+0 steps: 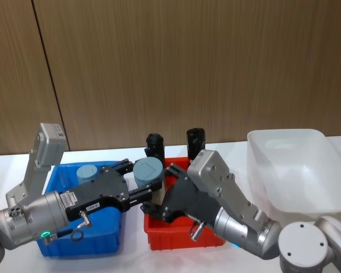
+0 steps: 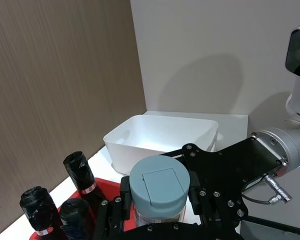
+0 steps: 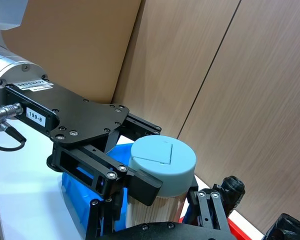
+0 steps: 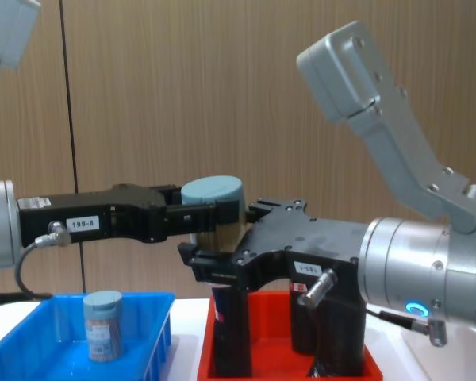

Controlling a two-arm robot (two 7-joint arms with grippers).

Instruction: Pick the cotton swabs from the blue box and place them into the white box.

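Cotton swabs fill two clear jars with grey-blue lids, and we take them from the left. The blue box [image 1: 105, 230] sits on the white table [image 1: 5, 170] at the left, and one standing jar [image 1: 87, 172] rests upright inside it near the far wall. Above that box the left arm reaches across toward the middle. The left gripper [image 1: 141, 181] has its jaws clamped on the lifted jar [image 1: 147, 170], gripping it just under the lid. We see this jar upright and in the air, well above the bins, roughly over the seam where the blue box meets the red tray [image 1: 176, 238].

The right gripper [image 1: 159, 192] comes in from the other side and meets the same jar lower down, around its pale body. It seems to touch the jar, but its jaws are not yet pressed onto it and merely flank it.

Under and behind the two grippers, the red tray holds tall black rolls [image 1: 154, 145] standing on end. Farther right and apart from the tray stands the white box [image 1: 260, 162], with no jar inside that we can see.
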